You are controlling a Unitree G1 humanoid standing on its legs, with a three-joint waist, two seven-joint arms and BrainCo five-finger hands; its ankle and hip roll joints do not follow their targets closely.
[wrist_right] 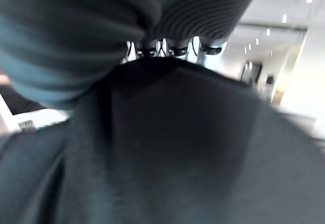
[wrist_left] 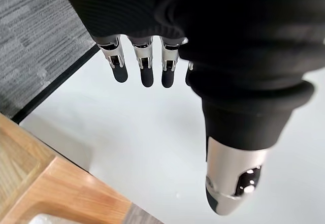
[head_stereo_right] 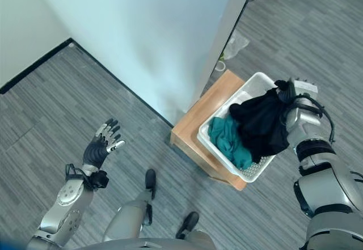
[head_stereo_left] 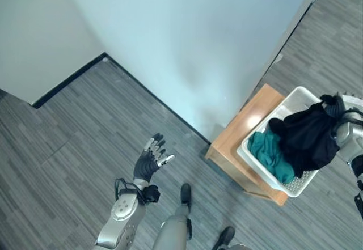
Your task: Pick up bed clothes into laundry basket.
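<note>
A black garment (head_stereo_right: 260,122) hangs over the white laundry basket (head_stereo_right: 231,104), partly draped inside it and over its near rim. My right hand (head_stereo_right: 290,92) holds the bunched top of this garment at the basket's far right corner. In the right wrist view the black garment (wrist_right: 167,148) covers the fingers (wrist_right: 167,49) past their bases. A teal cloth (head_stereo_right: 228,139) lies in the basket's left half. My left hand (head_stereo_left: 151,160) is raised over the floor far left of the basket, open, fingers (wrist_left: 146,66) spread and holding nothing.
The basket stands on a low wooden table (head_stereo_left: 250,118) beside the pale wall, which fills the upper middle. Grey striped carpet (head_stereo_left: 85,125) lies all around. A crumpled clear bag (head_stereo_right: 235,43) sits on the floor behind the table.
</note>
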